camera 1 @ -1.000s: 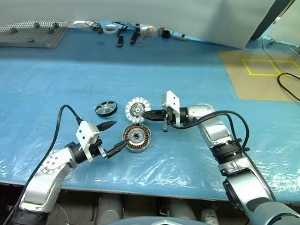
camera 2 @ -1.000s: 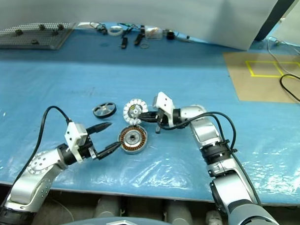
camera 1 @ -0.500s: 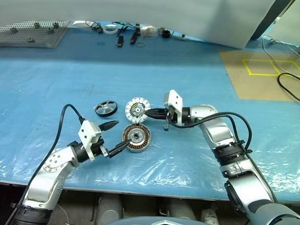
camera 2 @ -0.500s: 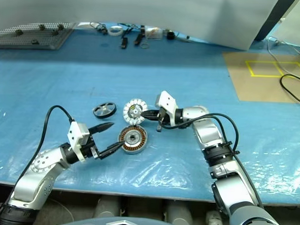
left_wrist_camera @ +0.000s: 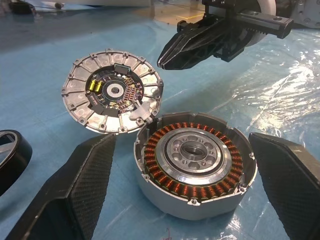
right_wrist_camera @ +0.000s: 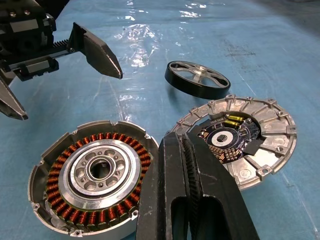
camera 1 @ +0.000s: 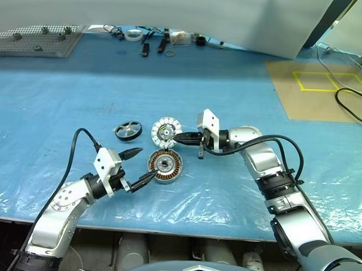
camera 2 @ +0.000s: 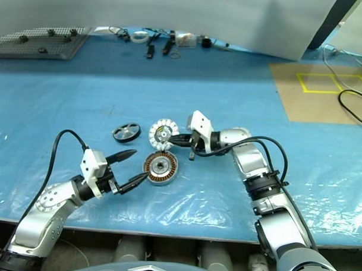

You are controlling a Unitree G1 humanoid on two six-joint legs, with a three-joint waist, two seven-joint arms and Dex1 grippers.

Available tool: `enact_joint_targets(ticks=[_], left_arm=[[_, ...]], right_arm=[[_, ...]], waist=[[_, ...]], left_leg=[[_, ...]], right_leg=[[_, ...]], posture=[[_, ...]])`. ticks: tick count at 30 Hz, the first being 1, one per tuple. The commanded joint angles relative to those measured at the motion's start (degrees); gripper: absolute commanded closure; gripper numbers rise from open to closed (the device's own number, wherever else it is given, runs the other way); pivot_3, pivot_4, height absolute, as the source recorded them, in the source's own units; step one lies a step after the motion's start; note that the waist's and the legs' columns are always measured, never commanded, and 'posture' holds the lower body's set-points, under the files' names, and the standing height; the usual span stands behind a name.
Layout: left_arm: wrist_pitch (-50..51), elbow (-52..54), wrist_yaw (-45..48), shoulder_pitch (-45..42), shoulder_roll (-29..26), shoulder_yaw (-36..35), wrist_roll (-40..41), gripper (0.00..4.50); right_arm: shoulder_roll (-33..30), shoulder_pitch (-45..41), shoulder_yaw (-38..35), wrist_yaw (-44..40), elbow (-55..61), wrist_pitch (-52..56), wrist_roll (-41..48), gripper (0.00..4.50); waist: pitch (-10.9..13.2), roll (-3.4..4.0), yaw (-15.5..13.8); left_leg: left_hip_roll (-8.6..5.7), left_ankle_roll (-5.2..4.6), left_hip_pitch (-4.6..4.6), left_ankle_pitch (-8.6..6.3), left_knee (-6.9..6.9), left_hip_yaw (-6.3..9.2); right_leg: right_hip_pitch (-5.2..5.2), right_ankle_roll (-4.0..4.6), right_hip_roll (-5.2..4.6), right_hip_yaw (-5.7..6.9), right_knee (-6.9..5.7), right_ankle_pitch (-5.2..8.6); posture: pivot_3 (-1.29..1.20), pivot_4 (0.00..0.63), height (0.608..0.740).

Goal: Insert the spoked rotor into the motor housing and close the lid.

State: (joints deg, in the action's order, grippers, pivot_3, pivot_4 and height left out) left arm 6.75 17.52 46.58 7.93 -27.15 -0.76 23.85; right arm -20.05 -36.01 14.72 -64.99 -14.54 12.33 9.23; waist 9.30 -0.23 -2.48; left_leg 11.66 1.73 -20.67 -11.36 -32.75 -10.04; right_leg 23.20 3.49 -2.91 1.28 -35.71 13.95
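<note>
The motor housing (camera 1: 164, 165), a silver ring with copper windings around a hub, lies open side up on the blue table. My left gripper (camera 1: 148, 163) is open at its left side, one black finger (left_wrist_camera: 75, 185) on each flank of the housing (left_wrist_camera: 195, 162) and apart from it. Just behind lies the lid (camera 1: 165, 132), white segments and dark circuit centre facing up. My right gripper (camera 1: 177, 137) is shut and holds nothing. Its tip (right_wrist_camera: 172, 142) hovers by the lid's edge nearest the housing. The spoked rotor (camera 1: 127, 130), a black-rimmed wheel, lies tilted to the lid's left.
Small tools, tape and parts (camera 1: 160, 39) sit along the table's far edge, with a perforated metal plate (camera 1: 35, 40) at the far left. A brown board with yellow squares (camera 1: 316, 87) and a black cable (camera 1: 351, 106) lie at the far right.
</note>
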Motion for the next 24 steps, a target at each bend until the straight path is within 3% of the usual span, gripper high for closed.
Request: enact_joint_targets(ticks=[1, 24], left_arm=[[-0.3, 3.4, -0.5, 1.3, -0.3, -0.8, 0.5, 0.0], [-0.8, 4.5, -1.6, 3.7, -0.3, -1.3, 0.6, 0.0]], right_arm=[[0.3, -0.1, -0.1, -0.8, 3.3, 0.7, 1.7, 4.47], [2.2, -1.4, 2.6, -6.3, 2.1, 1.3, 1.5, 4.47]], waist=[[0.0, 0.0, 0.0], [0.0, 0.0, 0.1]], left_leg=[[0.0, 0.0, 0.0, 0.0, 0.01, 0.0], [0.01, -0.02, 0.01, -0.01, 0.01, 0.0]], right_leg=[[0.0, 0.0, 0.0, 0.0, 0.0, 0.0], [0.01, 0.0, 0.0, 0.01, 0.0, 0.0]], posture=[[0.0, 0.15, 0.74], [0.0, 0.15, 0.74]])
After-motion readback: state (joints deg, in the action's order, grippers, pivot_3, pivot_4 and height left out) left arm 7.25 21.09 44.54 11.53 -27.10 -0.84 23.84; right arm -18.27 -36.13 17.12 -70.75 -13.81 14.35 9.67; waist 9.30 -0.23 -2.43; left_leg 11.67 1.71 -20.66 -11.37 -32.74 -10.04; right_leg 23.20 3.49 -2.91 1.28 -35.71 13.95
